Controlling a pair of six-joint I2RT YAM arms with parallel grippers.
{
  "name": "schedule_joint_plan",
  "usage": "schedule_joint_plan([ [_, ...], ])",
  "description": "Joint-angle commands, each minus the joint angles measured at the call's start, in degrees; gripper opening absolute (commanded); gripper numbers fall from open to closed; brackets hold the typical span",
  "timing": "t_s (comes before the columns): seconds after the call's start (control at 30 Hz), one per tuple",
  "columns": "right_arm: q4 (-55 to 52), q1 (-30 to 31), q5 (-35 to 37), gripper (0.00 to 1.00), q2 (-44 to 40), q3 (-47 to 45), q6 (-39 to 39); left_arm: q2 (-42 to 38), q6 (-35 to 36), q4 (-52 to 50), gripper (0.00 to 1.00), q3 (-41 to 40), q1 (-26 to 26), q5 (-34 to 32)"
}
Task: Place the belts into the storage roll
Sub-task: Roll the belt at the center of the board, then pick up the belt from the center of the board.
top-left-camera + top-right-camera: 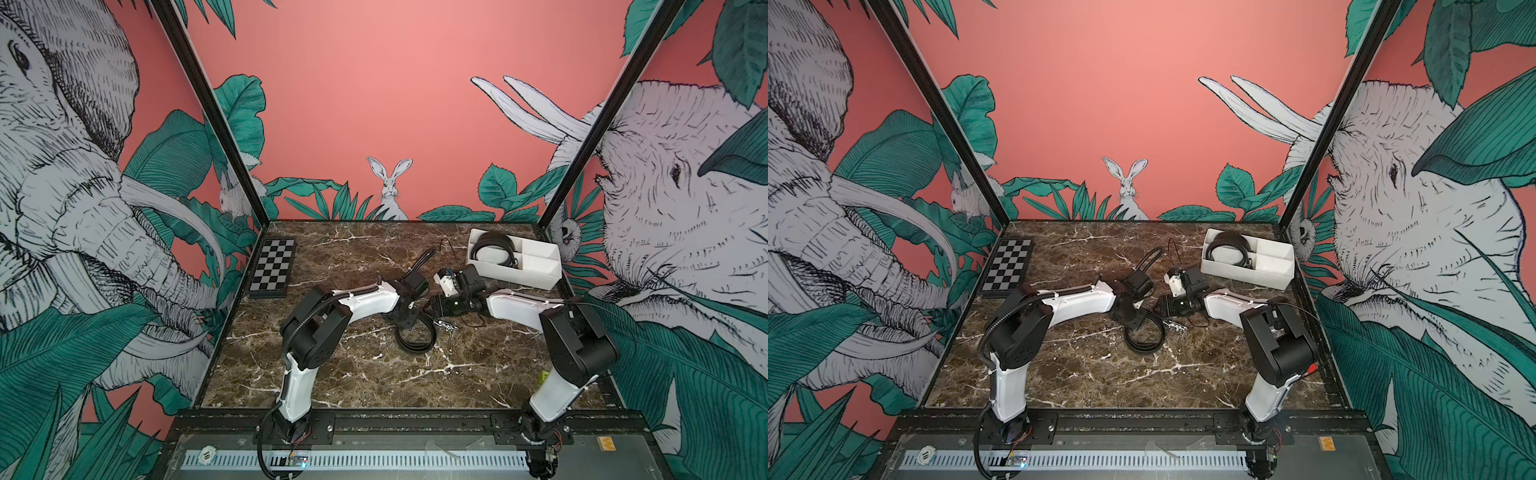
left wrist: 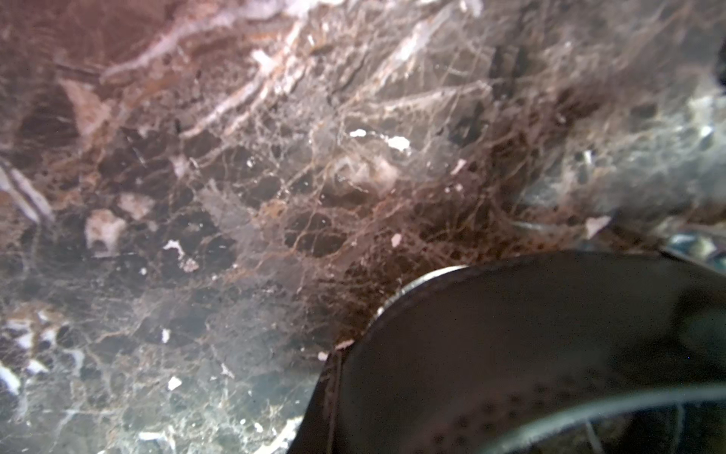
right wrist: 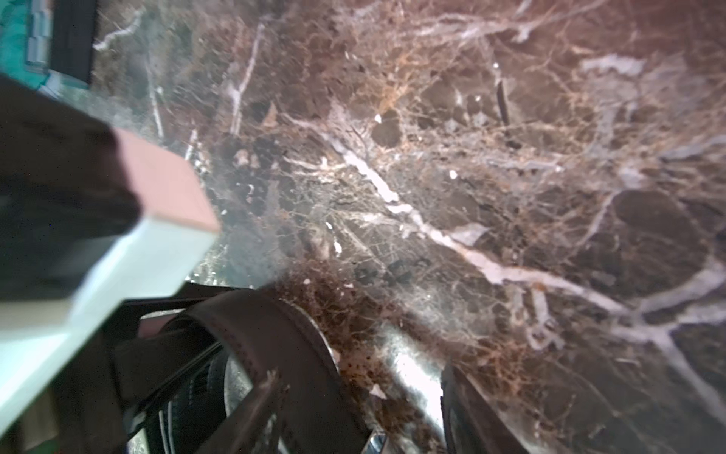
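A black belt (image 1: 415, 343) (image 1: 1144, 343) lies coiled in the middle of the marble table, its metal buckle (image 1: 446, 325) toward the right arm. My left gripper (image 1: 409, 322) points down onto the coil's far side and is shut on the belt. In the left wrist view the strap (image 2: 510, 353) hides the fingers. My right gripper (image 1: 434, 305) (image 3: 359, 373) is low beside it and open. One loop of the strap (image 3: 290, 346) passes between its fingers. The white storage roll (image 1: 536, 259) (image 1: 1271, 259) sits at the back right. Another coiled belt (image 1: 494, 249) lies in its left compartment.
A black-and-grey checkered board (image 1: 272, 268) lies at the back left edge. A thin black wire (image 1: 446, 245) loops up behind the right wrist. A small green object (image 1: 542, 376) sits by the right arm's base. The two wrists are close together, and the left arm's white link (image 3: 118, 275) shows in the right wrist view.
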Motion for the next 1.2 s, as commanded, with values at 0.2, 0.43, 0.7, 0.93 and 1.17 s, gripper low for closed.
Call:
schedule_joint_plan([
  [0.2, 5.26, 0.26, -4.48, 0.67, -2.77, -4.15, 4.50, 8.00, 0.97, -2.84, 0.00, -5.37, 1.46, -0.14],
  [0.43, 5.44, -2.15, -5.63, 0.70, -3.87, -5.15, 4.82, 7.41, 1.94, -2.88, 0.00, -5.77, 1.51, 0.23],
  [0.7, 5.80, -1.99, -11.18, 0.71, -3.29, -4.83, 2.69, 7.41, 2.49, -2.69, 0.00, -5.99, 1.50, 0.53],
  [0.93, -7.25, 1.62, -4.77, 0.70, -2.31, -1.14, -7.00, 7.67, 2.58, -2.78, 0.00, -6.01, 1.56, 0.48],
  [1.17, -10.83, 6.31, 6.23, 0.64, -1.55, -1.71, -6.92, 7.76, 2.01, -1.91, 0.00, -6.29, 1.78, 1.52],
])
